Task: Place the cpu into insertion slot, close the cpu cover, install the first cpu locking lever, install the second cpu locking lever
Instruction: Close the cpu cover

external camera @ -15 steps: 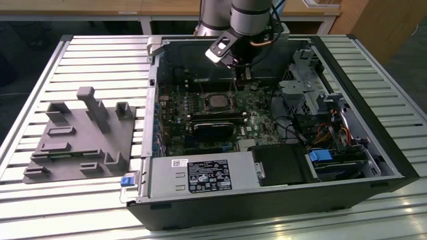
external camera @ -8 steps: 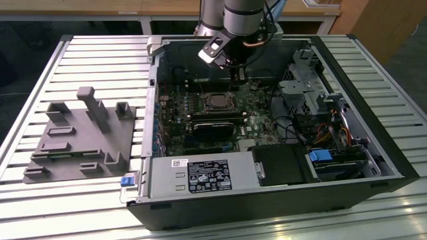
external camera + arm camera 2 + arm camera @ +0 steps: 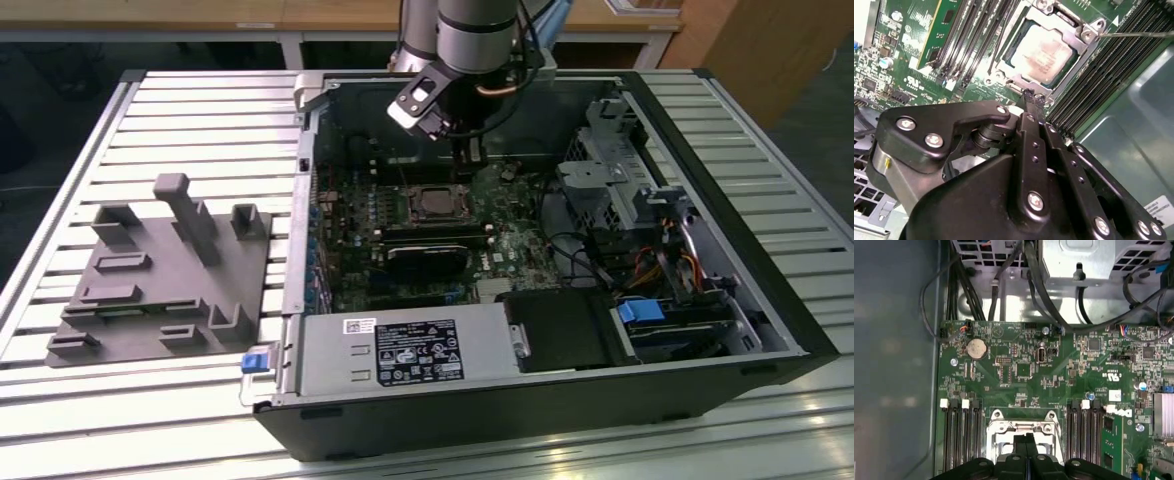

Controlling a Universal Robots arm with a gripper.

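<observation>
The cpu [image 3: 438,203] is a small, flat, pale silver-beige square lying in the insertion slot [image 3: 414,203] on the green motherboard [image 3: 507,240]. It is near the middle of the open case [image 3: 534,420], well to the exterior view's right of the grey fixture [image 3: 160,270] on the slatted table [image 3: 200,100]. In the second wrist view the cpu's [image 3: 1046,50] metal face looks dull and faintly smudged. The cover [image 3: 1080,55] is a thin silver frame lying flat around it, with the face showing through its window. Black memory slots [image 3: 969,40] flank the socket, and a thin lever [image 3: 1136,34] sticks out from one corner of the cover across the slots on the other side. A black heatsink [image 3: 427,255] sits just near of the cpu.

The gripper [image 3: 463,160] hangs over the board just far of the cpu. In both wrist views [image 3: 1034,96] [image 3: 1027,440] its two black fingers are pressed together with nothing between them, the tips at the edge of the cover [image 3: 1024,427]. Whether they touch it cannot be told.

The cpu lies level, face up toward the open side of the case, its edges square with the board. It is too nearly square to show a long axis.
</observation>
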